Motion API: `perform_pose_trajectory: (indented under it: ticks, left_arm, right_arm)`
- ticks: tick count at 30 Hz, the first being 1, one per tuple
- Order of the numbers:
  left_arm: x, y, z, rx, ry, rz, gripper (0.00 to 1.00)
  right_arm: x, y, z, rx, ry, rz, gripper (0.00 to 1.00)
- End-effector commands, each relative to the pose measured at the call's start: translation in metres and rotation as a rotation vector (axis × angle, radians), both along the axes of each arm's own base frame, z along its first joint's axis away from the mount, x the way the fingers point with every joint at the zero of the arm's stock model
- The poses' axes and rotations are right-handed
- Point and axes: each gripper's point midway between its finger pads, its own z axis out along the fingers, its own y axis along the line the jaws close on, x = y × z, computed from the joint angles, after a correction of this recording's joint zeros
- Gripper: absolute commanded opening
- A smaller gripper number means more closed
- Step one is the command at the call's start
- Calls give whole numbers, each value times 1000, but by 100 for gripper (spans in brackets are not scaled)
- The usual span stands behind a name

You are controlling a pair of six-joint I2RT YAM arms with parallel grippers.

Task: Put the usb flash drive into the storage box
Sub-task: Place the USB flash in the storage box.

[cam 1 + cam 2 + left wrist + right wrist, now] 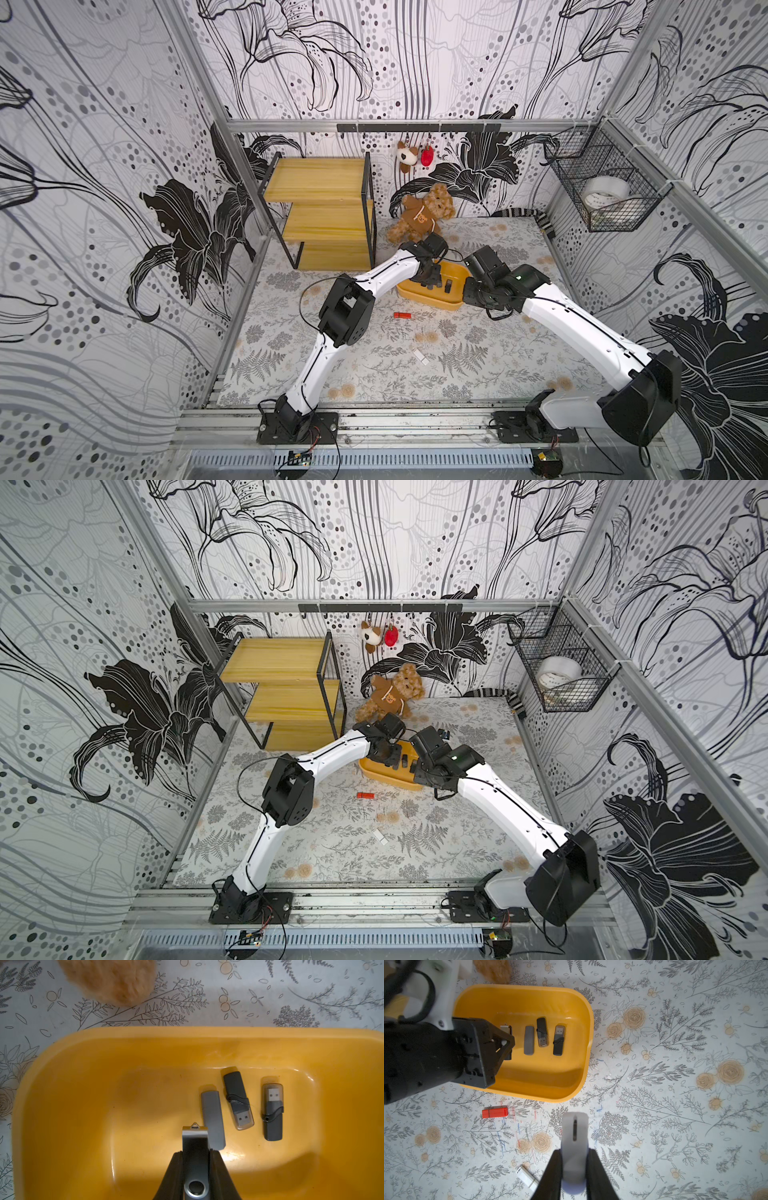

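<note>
The left jaws are clamped narrow on a swivel flash drive [195, 1142], held over the floor of the storage box [166, 1031]; I cannot tell whether it touches that floor. Its long axis runs straight out along the jaws, parallel to the three drives lying inside: a grey flash drive [213, 1120] just beside it, then two dark flash drives [238, 1099] [272, 1113] further along. Letting go there should be all this one needs.

The right jaws grip a pale flash drive [574, 1132] outside the box, over bare tabletop [654, 1105], with its long axis pointing roughly toward the box. The left arm [436, 1049] covers one end of the box, so the free end looks like the way in for that drive.

A red flash drive [495, 1112] lies just outside the box wall facing the arm bases. A white flash drive [527, 1177] lies further out, and a teddy bear [424, 216] sits beyond the far wall.
</note>
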Motion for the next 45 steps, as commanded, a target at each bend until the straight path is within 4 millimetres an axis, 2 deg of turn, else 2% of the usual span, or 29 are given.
perform_pose_trajectory:
  ticks: [1,8,12,14,18,20,23,26,31,35,37,41,43,45]
  left_arm:
    - [11,4,-5,3,-22,2,0]
    - [12,5,-31,25,9,10,0]
    - [11,6,-36,25,16,14,1]
    - [11,8,-35,29,12,19,9]
    - [11,12,-31,35,-4,28,36]
    - [11,12,-25,28,-13,28,46]
    - [11,10,-16,-12,-14,42,56]
    - [15,7,9,-85,-44,61,57]
    - [32,2,88,-243,-167,87,61]
    - [39,18,152,-277,-253,119,65]
    - [36,34,173,-273,-278,144,66]
    - [17,70,179,-241,-264,192,68]
    - [3,85,174,-211,-260,207,69]
    - [-13,98,158,-178,-240,217,70]
  right_arm:
    - [-3,-1,-7,-7,16,21,0]
    - [-3,0,-6,-3,12,23,0]
    - [-3,0,-8,-3,17,25,0]
    - [-4,1,-10,3,20,25,0]
    - [-5,2,-14,10,24,21,0]
    - [-5,2,-16,6,27,22,0]
    - [-4,2,-15,7,20,22,0]
    - [-3,1,-10,23,2,11,0]
    - [-3,-1,-4,23,-13,3,0]
    - [-1,1,-9,18,-6,11,0]
    - [4,6,-13,19,-5,20,0]
    - [25,25,-23,19,9,65,0]
    - [38,35,-27,19,10,87,0]
    - [51,47,-31,21,12,114,0]
